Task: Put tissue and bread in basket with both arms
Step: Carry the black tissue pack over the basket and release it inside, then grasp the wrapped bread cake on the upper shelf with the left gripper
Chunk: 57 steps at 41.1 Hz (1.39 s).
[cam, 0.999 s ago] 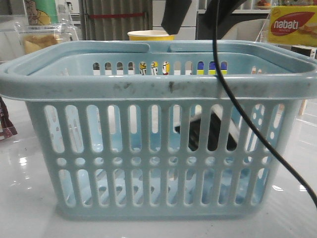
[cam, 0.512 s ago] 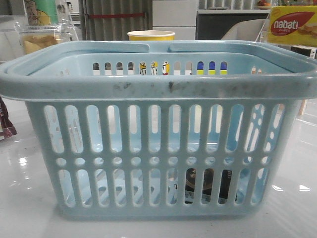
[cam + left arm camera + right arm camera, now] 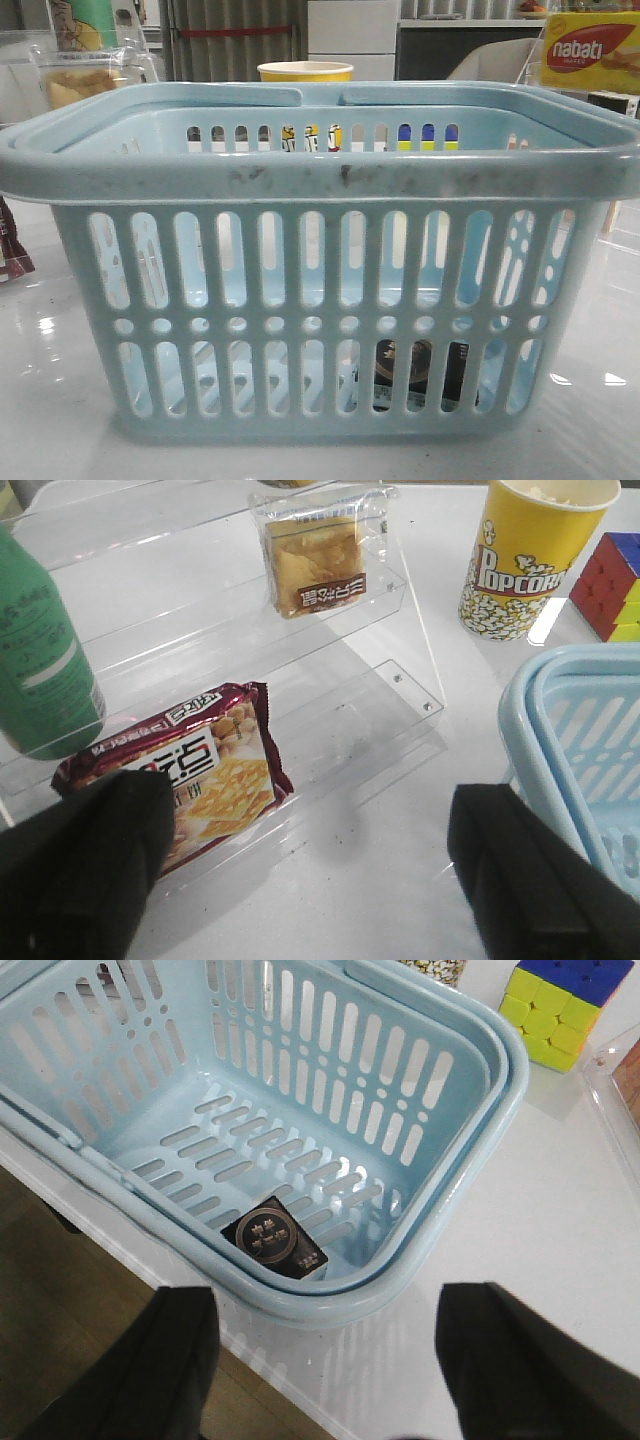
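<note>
The pale blue basket (image 3: 320, 175) fills the front view. The tissue (image 3: 273, 1238), a small black packet, lies flat on the basket floor in a near corner and shows through the slots (image 3: 415, 375). The bread (image 3: 315, 552) in its clear bag leans on the upper step of a clear acrylic shelf, outside the basket. My left gripper (image 3: 310, 870) is open over bare table between the shelf and the basket rim (image 3: 530, 730), holding nothing. My right gripper (image 3: 330, 1360) is open and empty, above the basket's near rim (image 3: 330, 1305) and the table edge.
A yellow popcorn cup (image 3: 535, 560) and a Rubik's cube (image 3: 612, 588) stand beyond the basket. A red wafer packet (image 3: 200, 775) and a green bottle (image 3: 40, 670) sit on the acrylic shelf (image 3: 410, 650). A yellow Nabati box (image 3: 590, 50) is at the back right. The table edge (image 3: 290, 1370) drops to brown floor.
One second ago the right arm and its cable hung over the basket with the tissue high inside. The tissue then dropped to the basket floor and the arm left the front view.
</note>
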Available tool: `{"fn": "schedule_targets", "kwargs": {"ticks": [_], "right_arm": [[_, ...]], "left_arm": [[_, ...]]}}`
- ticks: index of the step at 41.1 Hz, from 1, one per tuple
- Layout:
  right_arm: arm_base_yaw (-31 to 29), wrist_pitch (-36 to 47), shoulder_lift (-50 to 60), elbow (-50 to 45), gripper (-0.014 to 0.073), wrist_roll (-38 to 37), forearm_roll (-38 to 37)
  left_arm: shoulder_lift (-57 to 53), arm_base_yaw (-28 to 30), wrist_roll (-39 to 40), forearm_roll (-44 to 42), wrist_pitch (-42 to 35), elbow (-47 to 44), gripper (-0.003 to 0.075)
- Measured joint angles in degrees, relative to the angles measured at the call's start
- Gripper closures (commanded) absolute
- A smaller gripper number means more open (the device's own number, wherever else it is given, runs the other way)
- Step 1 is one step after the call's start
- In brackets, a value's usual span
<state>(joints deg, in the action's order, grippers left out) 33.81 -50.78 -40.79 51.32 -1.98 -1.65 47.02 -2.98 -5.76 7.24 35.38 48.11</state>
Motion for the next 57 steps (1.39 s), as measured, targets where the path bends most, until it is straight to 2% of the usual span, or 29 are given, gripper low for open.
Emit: {"fn": "schedule_targets", "kwargs": {"ticks": [31,39,53,57], "right_arm": [[0.0,0.0,0.0,0.0,0.0032,0.09,0.0],[0.0,0.0,0.0,0.0,0.0032,0.09,0.0],[0.0,0.0,0.0,0.0,0.0032,0.09,0.0],[0.0,0.0,0.0,0.0,0.0032,0.09,0.0]], "left_arm": [[47.25,0.0,0.0,0.63,-3.68,30.35,0.0096],[54.56,0.0,0.0,0.63,-9.39,33.62,0.0096],[61.52,0.0,0.0,0.63,-22.31,34.06,0.0097],[62.35,-0.11,0.0,0.63,-23.95,34.06,0.0139]]}}
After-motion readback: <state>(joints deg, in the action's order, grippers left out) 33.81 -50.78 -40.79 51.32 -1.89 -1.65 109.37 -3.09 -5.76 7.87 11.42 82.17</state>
